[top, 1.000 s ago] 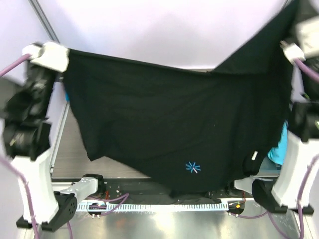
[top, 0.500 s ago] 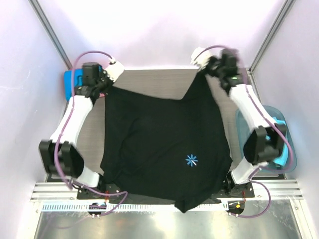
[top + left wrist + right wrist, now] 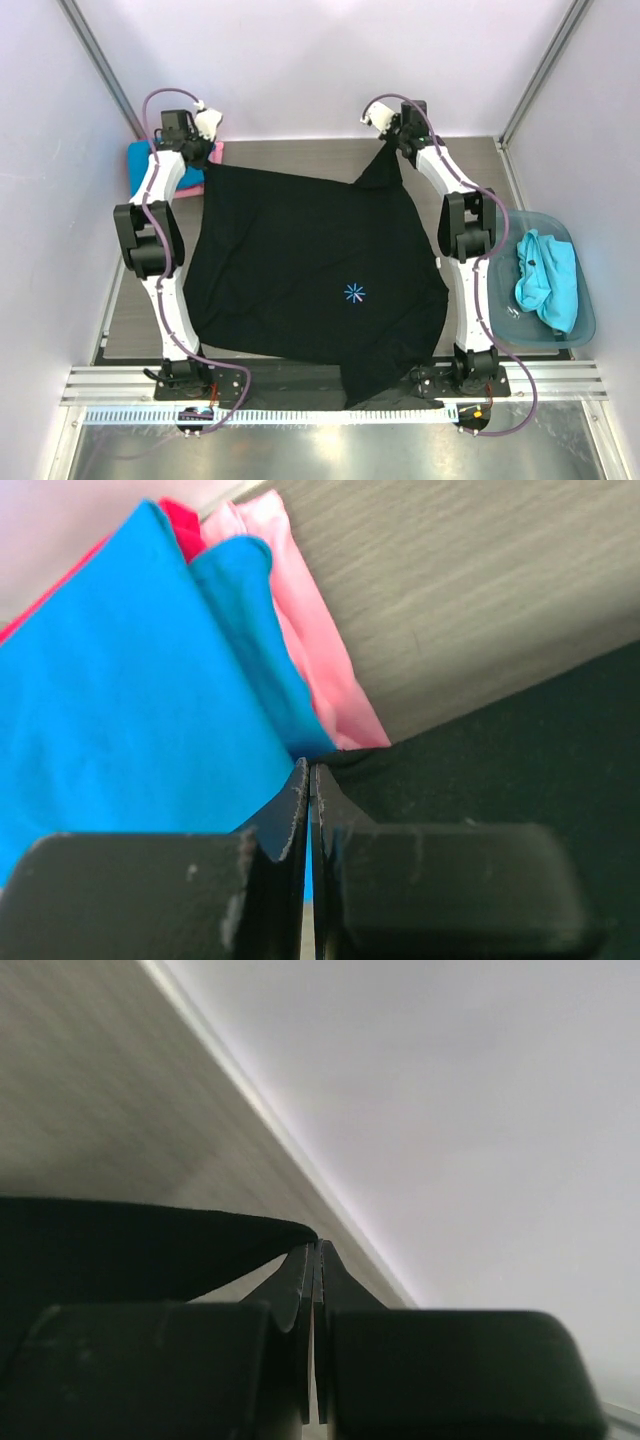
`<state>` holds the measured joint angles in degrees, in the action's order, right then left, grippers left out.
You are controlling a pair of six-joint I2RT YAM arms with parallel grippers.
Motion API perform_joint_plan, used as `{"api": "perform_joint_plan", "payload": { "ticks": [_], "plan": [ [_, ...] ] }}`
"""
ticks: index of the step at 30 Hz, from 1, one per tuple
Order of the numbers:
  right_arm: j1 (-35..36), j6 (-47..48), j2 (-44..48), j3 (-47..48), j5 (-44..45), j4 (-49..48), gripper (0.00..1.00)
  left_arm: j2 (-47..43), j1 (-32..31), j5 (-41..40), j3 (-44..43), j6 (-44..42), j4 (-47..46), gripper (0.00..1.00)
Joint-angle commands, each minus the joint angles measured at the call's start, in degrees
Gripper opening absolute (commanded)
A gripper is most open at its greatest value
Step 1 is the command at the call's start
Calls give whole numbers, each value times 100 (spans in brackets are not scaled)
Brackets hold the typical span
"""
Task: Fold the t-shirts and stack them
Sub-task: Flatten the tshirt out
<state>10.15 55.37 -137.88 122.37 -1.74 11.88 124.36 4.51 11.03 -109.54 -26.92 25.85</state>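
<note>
Pinching the two far corners of the black t-shirt (image 3: pixel 300 260), both arms reach to the back of the desk (image 3: pixel 290 155). The left hand (image 3: pixel 311 780) is closed, and the shirt's edge looks caught at its tips. It sits just beside the folded bright blue t-shirt (image 3: pixel 110 680) and pink t-shirt (image 3: pixel 310 650) at the far left. The right hand (image 3: pixel 316 1255) is clamped on the other far corner, which peaks slightly off the desk. The rest of the shirt lies spread flat, starburst mark (image 3: pixel 354 292) up, and one near corner trails over the desk's front edge. A turquoise t-shirt (image 3: pixel 545 280) sits crumpled in the teal tub (image 3: pixel 590 320) at right, well apart. The cloth is judged light, limp and not fragile, with fair friction. It sags and bunches from a single pinch, so it is best taken at two corners or along a seam and kept taut. Being large, it may drag and could disturb the folded pile at left.
</note>
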Motion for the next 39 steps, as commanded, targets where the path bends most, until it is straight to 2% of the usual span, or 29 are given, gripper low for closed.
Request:
{"api": "perform_joint_plan", "payload": {
  "ticks": [1,6,12,17,22,29,35,38,39],
  "plan": [
    [-118,-88,-299,919,385,-265,1,306,-205,14,-647,143,-36,0],
    [-303,-299,-1012,1710,402,-493,1,914,-319,-267,-1499,99,78,0],
    [-540,-632,-1267,1764,402,-880,1,1494,-372,-478,-2352,29,79,0],
    [-611,-791,-1022,1440,543,-907,1,1618,-372,-567,-2467,-7,-53,0],
    [-602,-862,-258,517,499,-863,1,1653,-407,-584,-2467,-86,-228,0],
    [-708,-835,-168,560,630,-713,1,1759,-399,-716,-2581,37,-413,0],
    [-708,-1222,77,868,736,-705,1,1470,-583,-944,-2705,326,-475,0],
    [-716,-1406,586,833,701,-670,1,987,-601,-857,-2565,494,-256,0],
    [-725,-1476,735,833,710,-661,1,559,-609,-761,-2425,486,-255,0]
  ]
}}
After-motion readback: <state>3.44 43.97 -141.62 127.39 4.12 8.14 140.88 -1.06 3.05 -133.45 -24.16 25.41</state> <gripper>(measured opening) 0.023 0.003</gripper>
